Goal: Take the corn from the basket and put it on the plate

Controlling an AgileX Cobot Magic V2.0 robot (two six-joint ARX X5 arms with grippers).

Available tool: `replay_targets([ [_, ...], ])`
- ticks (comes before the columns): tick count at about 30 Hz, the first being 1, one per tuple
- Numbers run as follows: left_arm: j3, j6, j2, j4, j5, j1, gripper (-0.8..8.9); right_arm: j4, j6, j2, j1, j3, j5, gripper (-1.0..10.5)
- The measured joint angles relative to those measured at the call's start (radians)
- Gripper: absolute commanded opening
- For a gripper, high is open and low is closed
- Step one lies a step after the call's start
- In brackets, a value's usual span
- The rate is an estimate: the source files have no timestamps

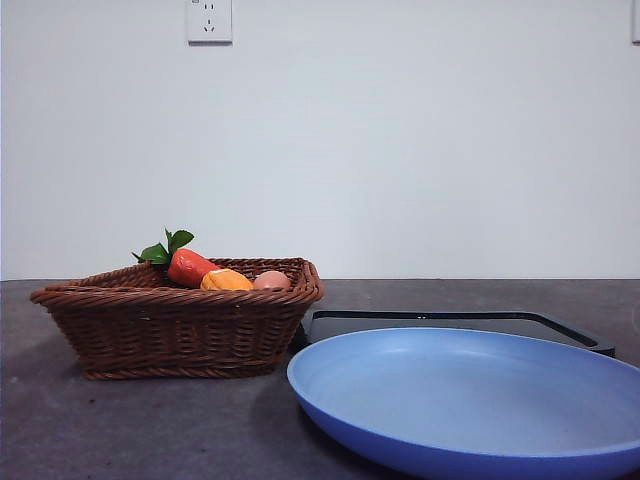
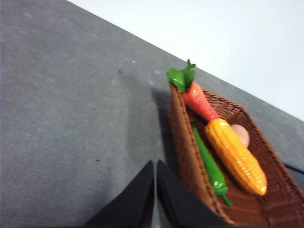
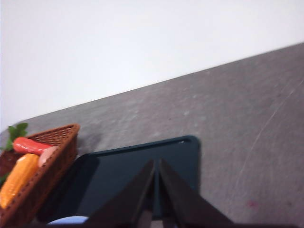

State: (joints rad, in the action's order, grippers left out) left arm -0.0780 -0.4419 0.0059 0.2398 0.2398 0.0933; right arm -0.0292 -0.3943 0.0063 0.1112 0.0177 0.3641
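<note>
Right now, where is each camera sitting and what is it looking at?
Front view: low at table height, facing the basket, plate and wall; no robot parts show.
Left wrist view: above the table, facing the corn; left gripper shut.
Right wrist view: above the black tray; right gripper shut.
All three share the basket.

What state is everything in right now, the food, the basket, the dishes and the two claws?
corn: lying in the basket, untouched
basket: upright on the table, holding the food
carrot: lying in the basket, leaves over the rim
green pepper: lying beside the corn
pink ball: resting against the corn
plate: empty
black tray: empty
left gripper: shut, holding nothing
right gripper: shut, holding nothing
</note>
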Motion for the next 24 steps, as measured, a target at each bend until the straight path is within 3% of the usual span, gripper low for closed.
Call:
replay_targets([
  [5, -0.125, -0.014, 0.023, 0.100, 0.012, 0.000, 0.07, -0.059, -0.042, 0.001, 0.000, 0.061, 0.001, 0.0],
  [12, -0.275, 0.004, 0.137, 0.199, 0.115, 0.000, 0.07, -0.156, -0.038, 0.079, 0.000, 0.230, 0.030, 0.0],
  [17, -0.393, 0.085, 0.256, 0.295, 0.201, 0.000, 0.07, -0.296, 0.037, 0.199, -0.004, 0.373, 0.089, 0.0],
  [24, -0.499, 0.226, 0.425, 0.396, 0.327, -0.029, 0.07, -0.542, 0.229, 0.400, -0.025, 0.569, 0.166, 0.0],
])
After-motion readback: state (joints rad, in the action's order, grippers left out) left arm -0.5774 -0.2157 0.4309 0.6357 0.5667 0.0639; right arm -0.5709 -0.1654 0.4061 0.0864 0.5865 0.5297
